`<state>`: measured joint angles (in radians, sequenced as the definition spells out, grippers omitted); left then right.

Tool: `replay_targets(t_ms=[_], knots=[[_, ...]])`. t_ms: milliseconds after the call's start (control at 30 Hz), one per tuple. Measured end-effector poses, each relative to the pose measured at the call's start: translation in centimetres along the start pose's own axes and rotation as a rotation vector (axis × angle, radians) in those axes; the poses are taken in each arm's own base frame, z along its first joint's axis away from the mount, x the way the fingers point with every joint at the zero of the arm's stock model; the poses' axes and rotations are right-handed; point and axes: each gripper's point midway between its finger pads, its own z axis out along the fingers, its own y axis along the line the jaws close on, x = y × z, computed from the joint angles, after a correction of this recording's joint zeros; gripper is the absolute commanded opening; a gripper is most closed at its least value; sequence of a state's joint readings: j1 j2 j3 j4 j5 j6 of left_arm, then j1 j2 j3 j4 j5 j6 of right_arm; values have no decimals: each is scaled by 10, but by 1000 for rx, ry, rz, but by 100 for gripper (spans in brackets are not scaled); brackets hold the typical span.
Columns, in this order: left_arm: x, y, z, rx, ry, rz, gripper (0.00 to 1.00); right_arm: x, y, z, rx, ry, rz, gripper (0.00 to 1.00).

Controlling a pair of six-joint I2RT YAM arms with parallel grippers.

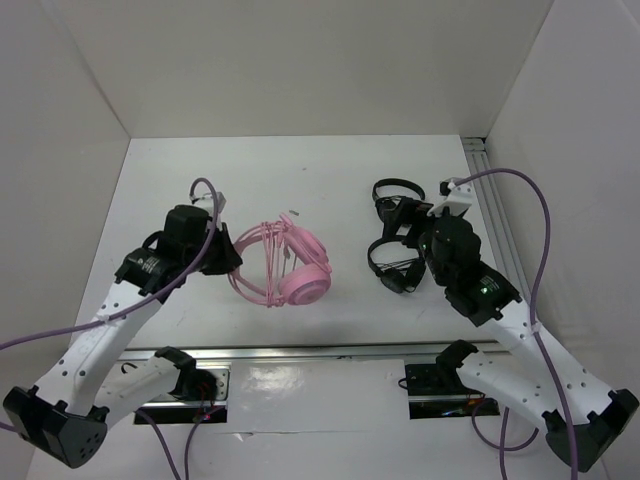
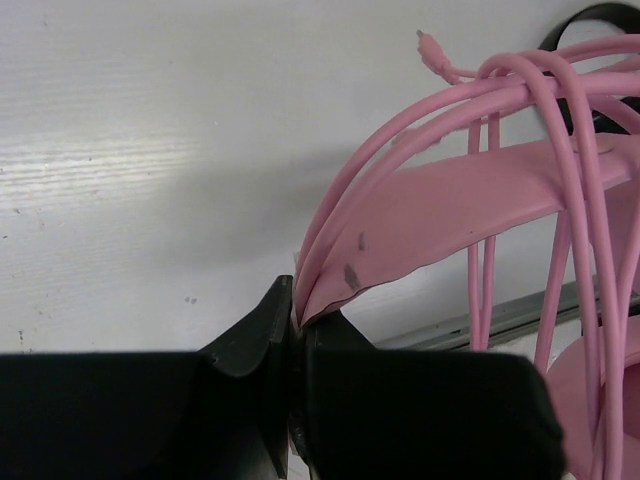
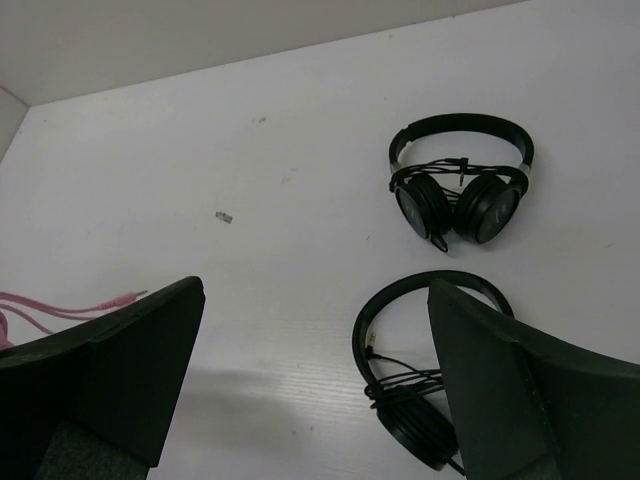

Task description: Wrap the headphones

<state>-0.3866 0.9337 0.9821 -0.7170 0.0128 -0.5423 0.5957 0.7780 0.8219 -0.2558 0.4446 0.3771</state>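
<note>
Left wrist view is showing the left gripper (image 2: 294, 318) clamped on the end of the pink headband (image 2: 450, 210), probably to steady the headphones (image 1: 293, 265) while the cable (image 2: 520, 85) is lying in loops across the band. The headphones are held up above the middle of the table (image 1: 300, 170). The right gripper (image 3: 315, 385) is hanging with jaws wide apart, holding nothing, near two black headsets (image 3: 460, 185). These are lying well apart from the pink set, so I judge they are not blocking. The plug (image 2: 430, 45) is sticking out loose.
</note>
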Motion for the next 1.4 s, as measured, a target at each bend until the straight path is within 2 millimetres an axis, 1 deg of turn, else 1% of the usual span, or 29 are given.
replay_targets(t_ms=[67,233,367,467,567,667,733,767,833,933,1033,1100,1233,1367,1400], knots=[[10,1,3,13,32,17,0,-4,-2,-5,8,2,-2,100],[43,0,18,70,148,67,0,6,-8,-13,13,52,-29,100],[72,-7,42,127,272,132,0,11,-7,-19,-11,76,-46,100],[86,-16,59,169,336,208,0,12,-6,-22,-28,83,-56,100],[95,-22,73,200,382,265,0,13,-3,-22,-49,93,-64,100],[93,-28,88,209,410,336,0,16,1,-22,-73,108,-72,100],[88,-35,102,206,424,394,0,18,4,-22,-88,117,-79,100],[83,-41,111,205,426,430,0,19,5,-23,-97,121,-81,100],[77,-47,124,203,424,481,0,20,8,-23,-112,127,-83,100],[66,-55,148,196,408,558,0,22,11,-24,-133,135,-84,100],[63,-50,170,169,399,619,0,24,15,-25,-153,144,-84,100],[67,-42,180,149,413,658,0,24,16,-25,-161,148,-84,100],[75,-32,195,141,445,719,0,26,19,-26,-182,156,-83,100],[70,-29,206,169,456,714,0,29,24,-28,-209,170,-82,100],[68,-28,209,170,459,708,3,30,25,-28,-217,173,-82,100]])
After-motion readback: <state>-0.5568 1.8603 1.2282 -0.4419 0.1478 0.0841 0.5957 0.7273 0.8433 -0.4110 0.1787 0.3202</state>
